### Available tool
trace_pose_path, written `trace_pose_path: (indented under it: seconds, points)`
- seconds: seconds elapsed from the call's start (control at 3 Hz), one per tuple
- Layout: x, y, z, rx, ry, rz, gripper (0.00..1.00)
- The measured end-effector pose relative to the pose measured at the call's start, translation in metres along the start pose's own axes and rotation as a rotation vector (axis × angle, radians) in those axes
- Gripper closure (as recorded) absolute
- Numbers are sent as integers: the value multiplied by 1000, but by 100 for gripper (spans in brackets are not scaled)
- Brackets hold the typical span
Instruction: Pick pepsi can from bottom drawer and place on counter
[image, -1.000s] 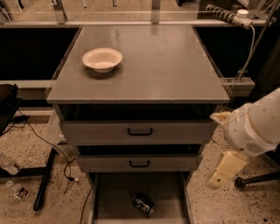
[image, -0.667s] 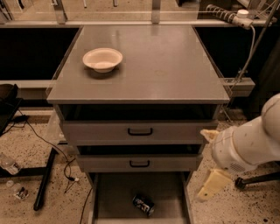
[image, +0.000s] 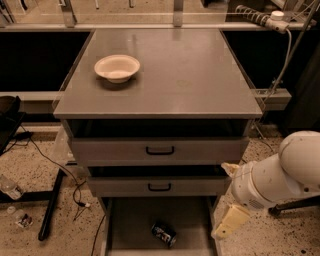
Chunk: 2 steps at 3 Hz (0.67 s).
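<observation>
Standing by the cabinet, I saw that the job had barely begun. The pepsi can (image: 164, 233) lay on its side on the floor of the bottom drawer (image: 131, 226), which stood pulled open beneath the two upper drawers (image: 160, 150) with their black handles, both only slightly ajar. The robot's white arm (image: 282, 175) reached in from the right, low down, and its pincer (image: 229, 222) hung just outside the right-hand edge of the open drawer, near the can but clearly apart from it, with nothing in it. The pincer was released. Up top, the grey surface (image: 190, 75) carried only a pale bowl (image: 117, 67) toward its back left. To my eye, nearly everything was left to do: the pincer had to swing in over the drawer, drop to the can, take hold of it, lift it past the two drawer fronts, and set it down on the surface.
</observation>
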<state>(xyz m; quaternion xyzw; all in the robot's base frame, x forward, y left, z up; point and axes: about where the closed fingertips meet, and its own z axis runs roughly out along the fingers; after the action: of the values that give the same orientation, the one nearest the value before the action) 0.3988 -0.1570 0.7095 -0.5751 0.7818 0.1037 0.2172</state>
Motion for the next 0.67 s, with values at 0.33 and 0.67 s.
trace_pose_path:
  seconds: [0.33, 0.67]
  points:
    - [10, 11, 41, -72, -52, 21, 0]
    - [32, 19, 107, -136, -122, 45, 0]
